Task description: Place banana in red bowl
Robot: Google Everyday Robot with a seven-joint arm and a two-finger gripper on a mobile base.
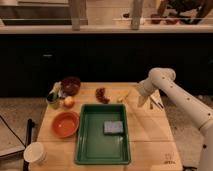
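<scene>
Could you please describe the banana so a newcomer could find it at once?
Start at the green tray in the middle of the wooden table; the banana lies just beyond its far right corner, beside the gripper. It is slender and pale yellow, unlike the lumpy dark red item on its other side.

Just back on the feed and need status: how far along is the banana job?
Done: nothing yet. The red bowl holds nothing. In hand: the gripper hangs just right of the banana, which lies beyond the far edge of the tray. Left: grasp the banana, carry it left across the tray and release it in the bowl.
</scene>
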